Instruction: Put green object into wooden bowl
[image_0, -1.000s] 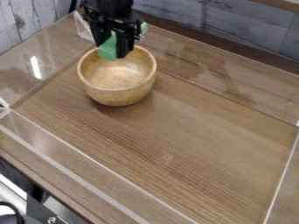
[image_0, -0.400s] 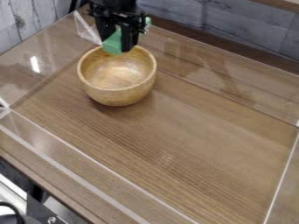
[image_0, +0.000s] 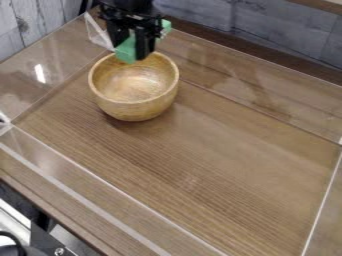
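Note:
The wooden bowl (image_0: 134, 86), round and light tan, sits on the table at the upper left. My black gripper (image_0: 131, 48) hangs just above the bowl's far rim, pointing straight down. It is shut on the green object (image_0: 126, 50), a small bright green block held lengthwise through the fingers, its far end sticking out behind them. The block's near end hovers over the far part of the bowl's opening, close to the rim. The inside of the bowl holds nothing else.
A clear acrylic wall (image_0: 40, 70) rings the wooden tabletop (image_0: 214, 150), with its edges along the left, front and right. A grey brick-pattern backdrop stands behind the table.
The gripper and the green block have risen slightly above the bowl's far rim; otherwise nothing has moved.

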